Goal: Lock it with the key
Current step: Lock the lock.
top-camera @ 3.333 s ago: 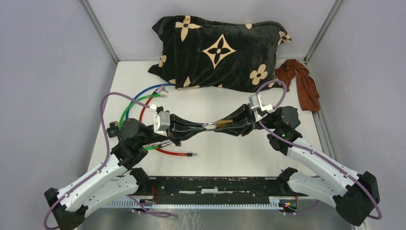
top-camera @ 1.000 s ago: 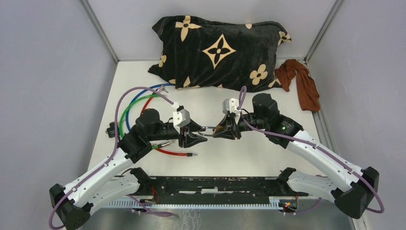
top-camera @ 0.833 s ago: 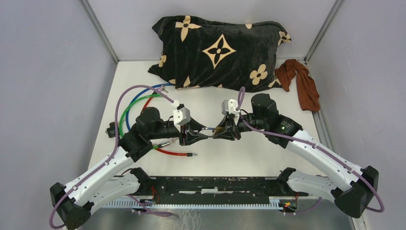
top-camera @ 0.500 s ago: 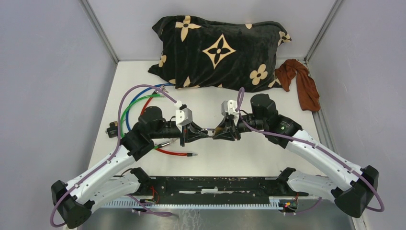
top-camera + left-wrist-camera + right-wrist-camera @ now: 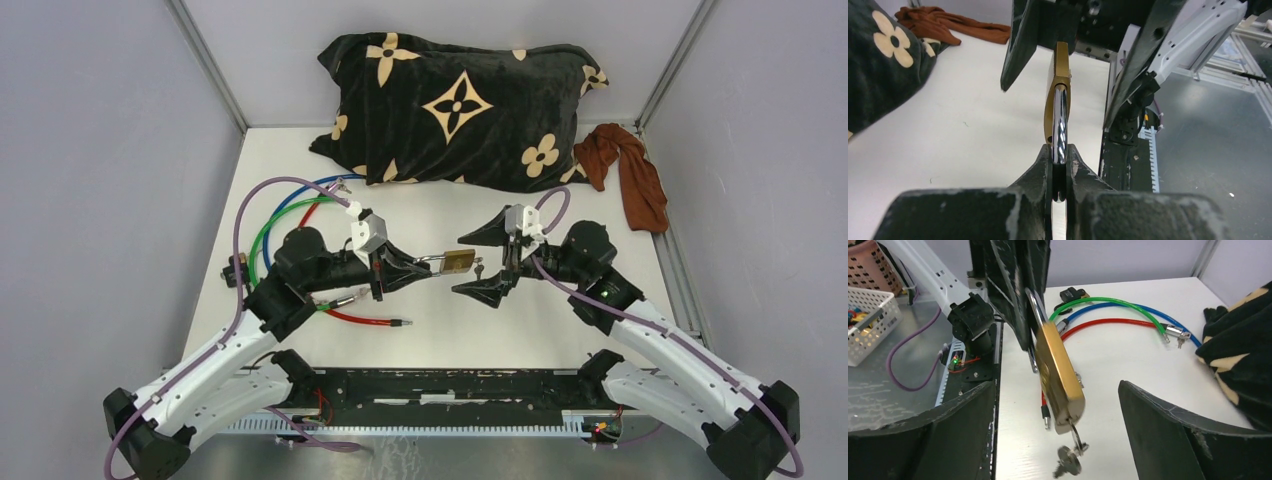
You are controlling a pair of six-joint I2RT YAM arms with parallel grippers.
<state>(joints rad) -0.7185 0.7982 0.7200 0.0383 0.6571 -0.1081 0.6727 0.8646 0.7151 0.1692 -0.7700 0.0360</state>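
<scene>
Left gripper (image 5: 424,263) clamped tight on silver shackle of rectangular brass padlock (image 5: 458,261), held in air above white table (image 5: 440,210). Small silver key (image 5: 1076,439) in keyhole (metal bit dangling below). Right gripper (image 5: 462,265) spread wide, fingers either side of lock, gripping nothing.

White table (image 5: 450,335), matte, under even, soft light. Pale grey walls (image 5: 90,150) closed it in on three sides, with metal posts (image 5: 205,62) at the far corners. Black pillow (image 5: 460,100) with cream flowers lay at 12 o'clock against the back wall. Brown cloth (image 5: 632,175) lay crumpled at 2 o'clock. Looped coloured cables (image 5: 1108,302) at 9 o'clock.
</scene>
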